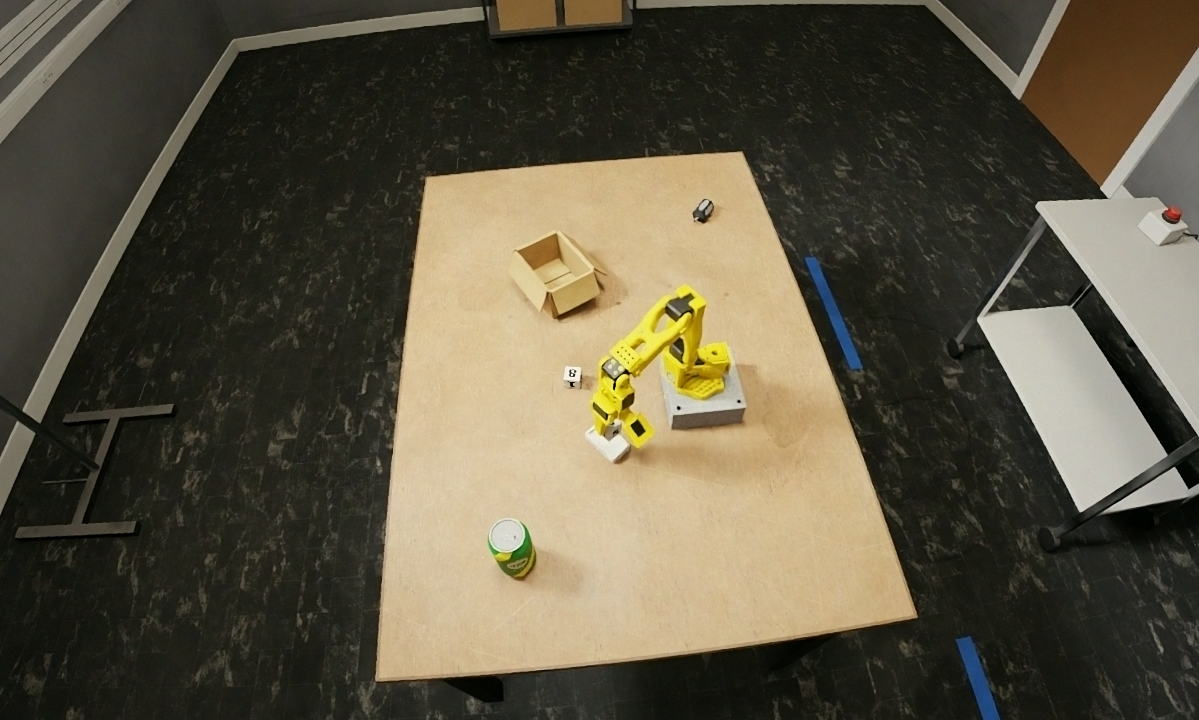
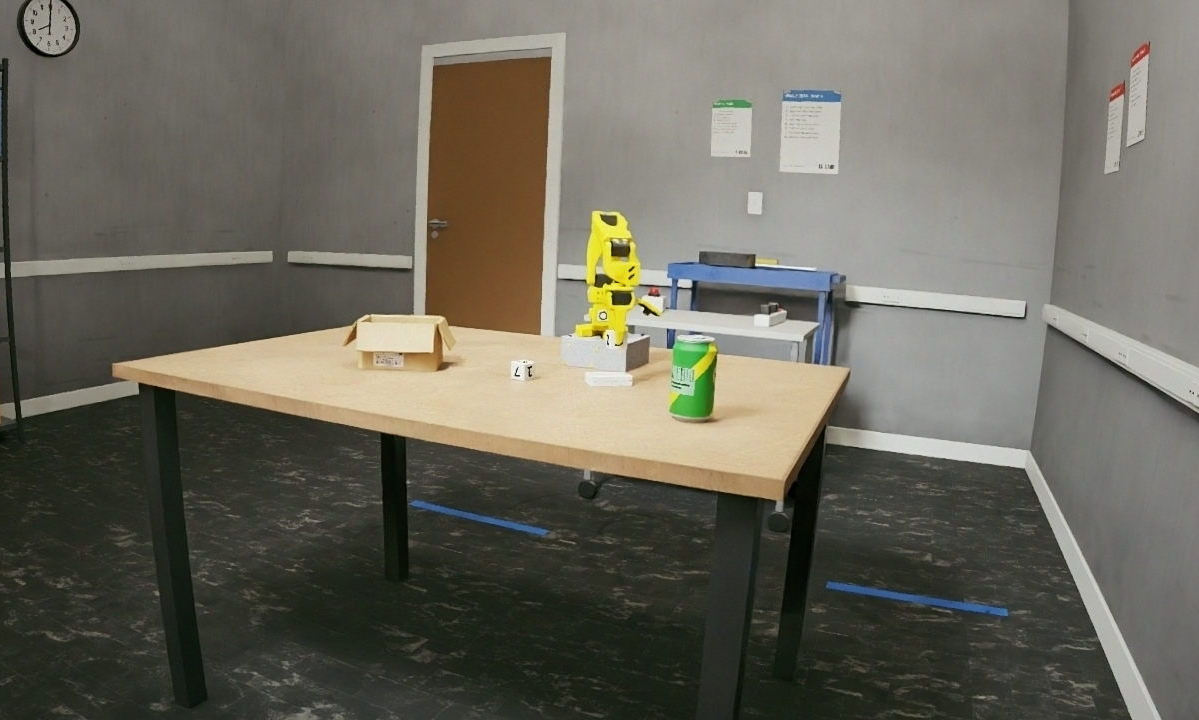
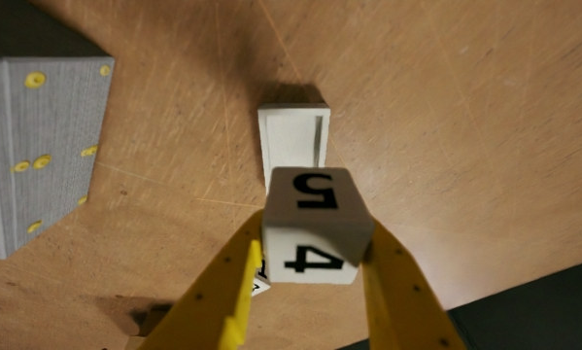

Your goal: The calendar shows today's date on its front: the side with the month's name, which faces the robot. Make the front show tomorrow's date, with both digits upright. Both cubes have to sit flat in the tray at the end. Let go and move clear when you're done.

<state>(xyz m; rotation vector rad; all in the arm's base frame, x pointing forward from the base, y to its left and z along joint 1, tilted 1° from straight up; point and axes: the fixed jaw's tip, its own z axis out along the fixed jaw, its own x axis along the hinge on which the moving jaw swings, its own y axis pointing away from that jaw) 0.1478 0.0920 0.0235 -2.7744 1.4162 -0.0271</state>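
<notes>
My gripper (image 1: 615, 429) (image 2: 613, 338) (image 3: 317, 243) is shut on a white cube (image 3: 317, 226), held above the white tray. In the wrist view the held cube shows a 5 upside down and a 4 turned sideways; its other faces are hidden. The tray (image 1: 615, 454) (image 2: 608, 380) (image 3: 292, 133) lies on the table. Its visible end is empty; the cube hides the other end in the wrist view. The second cube (image 1: 572, 377) (image 2: 522, 369) (image 3: 261, 286) sits on the table outside the tray, with an 8 on top and a 1 and a 7 on sides.
An open cardboard box (image 1: 574, 294) (image 2: 397, 338) stands beyond the second cube. A green can (image 1: 513, 550) (image 2: 692, 380) stands on the other side of the tray. The grey base block (image 1: 709, 413) (image 3: 57, 126) is beside the tray. A computer mouse (image 1: 702, 210) lies far off.
</notes>
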